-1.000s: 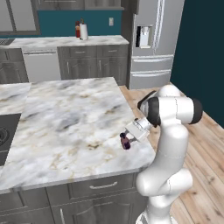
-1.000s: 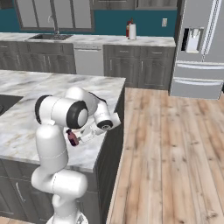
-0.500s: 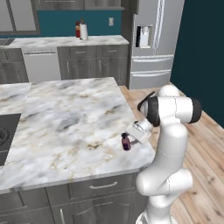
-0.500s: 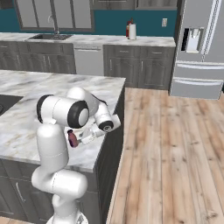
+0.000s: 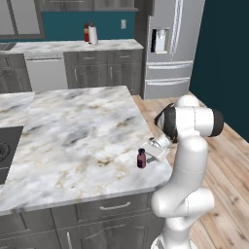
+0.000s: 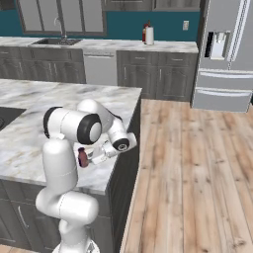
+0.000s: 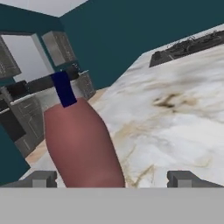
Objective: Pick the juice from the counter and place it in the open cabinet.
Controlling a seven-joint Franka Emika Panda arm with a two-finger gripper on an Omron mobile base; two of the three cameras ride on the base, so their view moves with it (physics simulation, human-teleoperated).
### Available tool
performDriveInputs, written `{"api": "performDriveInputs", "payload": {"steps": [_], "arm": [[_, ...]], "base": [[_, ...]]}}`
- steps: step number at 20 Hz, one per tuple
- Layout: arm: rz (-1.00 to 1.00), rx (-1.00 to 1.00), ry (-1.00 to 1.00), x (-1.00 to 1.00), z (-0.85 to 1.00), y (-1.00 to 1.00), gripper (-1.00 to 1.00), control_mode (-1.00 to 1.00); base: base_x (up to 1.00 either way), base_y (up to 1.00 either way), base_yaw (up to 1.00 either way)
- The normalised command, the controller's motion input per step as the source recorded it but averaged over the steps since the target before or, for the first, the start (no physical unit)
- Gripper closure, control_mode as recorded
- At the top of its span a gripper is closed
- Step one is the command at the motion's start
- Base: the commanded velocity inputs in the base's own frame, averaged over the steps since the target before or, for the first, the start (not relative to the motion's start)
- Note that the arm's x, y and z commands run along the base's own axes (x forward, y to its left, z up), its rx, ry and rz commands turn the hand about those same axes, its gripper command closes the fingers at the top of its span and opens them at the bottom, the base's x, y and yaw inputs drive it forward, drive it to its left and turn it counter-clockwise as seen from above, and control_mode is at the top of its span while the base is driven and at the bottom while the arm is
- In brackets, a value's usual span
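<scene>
Tabletop: one large marble island top, lying under and beyond the fingers; it carries the one thing the task wants, close to its near corner, the corner by the arm.
Far counter: one long marble run against the teal wall, well beyond the fingers, with one paper towel roll and one red bottle just beside it; neither belongs to the task.
Fridge: one, steel, well beyond the fingers and to the arm's side; not involved.
Arm: one, folded low so the hand comes in sideways at bottle height, likely because a side approach suits a short upright bottle.
Fingers: two tips, apart, with bare tabletop showing in the gap on one side; they are not clamped on anything that I can see.
Juice: one small dark bottle, upright on the tabletop, standing between the fingers but off centre, close to one tip and clear of the other; in the hand view its reddish body leans only because the camera is rolled. Contact with the near tip cannot be told.
Step in hand: my reading is the open hand backing away from the bottle, leaving it standing.
Open cabinet: the goal; the lift and carry are still to do.
</scene>
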Motion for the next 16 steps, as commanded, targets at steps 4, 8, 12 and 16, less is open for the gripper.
{"api": "performDriveInputs", "payload": {"steps": [4, 8, 12, 16], "arm": [[0.00, 0.12, 0.06, -0.21, 0.00, 0.00, -1.00, -1.00], [0.00, 0.11, 0.07, -0.19, 0.00, 0.00, -1.00, -1.00], [0.00, 0.09, 0.07, -0.20, 0.00, 0.00, -1.00, -1.00], [0.00, 0.06, 0.00, -0.21, 0.00, 0.00, -1.00, -1.00]], "base": [[0.00, 0.00, 0.00], [0.00, 0.00, 0.00], [0.00, 0.00, 0.00], [0.00, 0.00, 0.00]]}}
